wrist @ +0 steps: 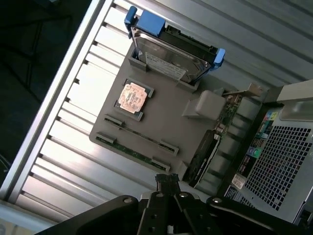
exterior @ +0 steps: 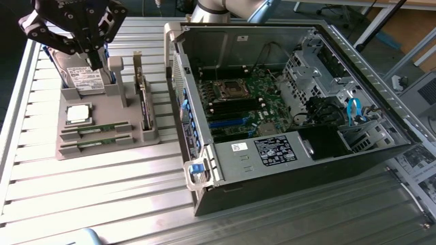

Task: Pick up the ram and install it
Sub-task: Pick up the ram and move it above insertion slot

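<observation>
Overhead | claw [exterior: 95, 61] closed, empty, above gray holder [exterior: 105, 109] | ram [exterior: 95, 128] seated in slot, untouched | advice: centre over it, jaws across thin faces, descend vertically

The gripper [exterior: 95, 62] is black, with jointed link bars [wrist: 105, 215] and silver pivot pins [wrist: 128, 199]; the arm [exterior: 216, 9] is pale grey.

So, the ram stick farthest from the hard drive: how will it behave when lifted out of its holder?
This ram stick is a thin bare board, so probably stiff, light and rather fragile. It stands on edge in the gray holder's slots, so it would likely tip once freed.
</observation>
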You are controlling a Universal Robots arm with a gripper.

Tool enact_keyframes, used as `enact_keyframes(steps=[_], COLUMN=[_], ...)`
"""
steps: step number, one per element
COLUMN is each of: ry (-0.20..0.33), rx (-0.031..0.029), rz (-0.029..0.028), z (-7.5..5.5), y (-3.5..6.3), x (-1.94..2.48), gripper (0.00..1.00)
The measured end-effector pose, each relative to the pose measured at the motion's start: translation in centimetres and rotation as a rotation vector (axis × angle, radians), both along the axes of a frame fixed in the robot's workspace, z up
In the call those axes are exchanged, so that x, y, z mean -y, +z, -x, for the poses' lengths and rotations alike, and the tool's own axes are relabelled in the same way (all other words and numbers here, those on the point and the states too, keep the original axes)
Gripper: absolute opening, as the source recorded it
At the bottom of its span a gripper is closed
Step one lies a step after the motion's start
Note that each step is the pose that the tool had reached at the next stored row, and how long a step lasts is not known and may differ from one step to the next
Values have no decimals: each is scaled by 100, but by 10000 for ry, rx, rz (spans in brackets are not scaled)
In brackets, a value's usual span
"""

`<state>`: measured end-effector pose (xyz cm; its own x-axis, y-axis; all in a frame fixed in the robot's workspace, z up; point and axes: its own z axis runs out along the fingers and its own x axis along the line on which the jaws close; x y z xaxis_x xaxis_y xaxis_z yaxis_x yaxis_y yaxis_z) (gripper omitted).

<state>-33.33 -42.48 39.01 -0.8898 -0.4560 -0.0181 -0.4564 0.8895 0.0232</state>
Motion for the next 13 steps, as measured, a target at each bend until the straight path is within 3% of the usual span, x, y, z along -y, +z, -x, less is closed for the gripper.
enact_keyframes(steps=[13], ry=[865], rx=[0], rz=[72], z=[0], y=[0], x=[0], gripper=[11])
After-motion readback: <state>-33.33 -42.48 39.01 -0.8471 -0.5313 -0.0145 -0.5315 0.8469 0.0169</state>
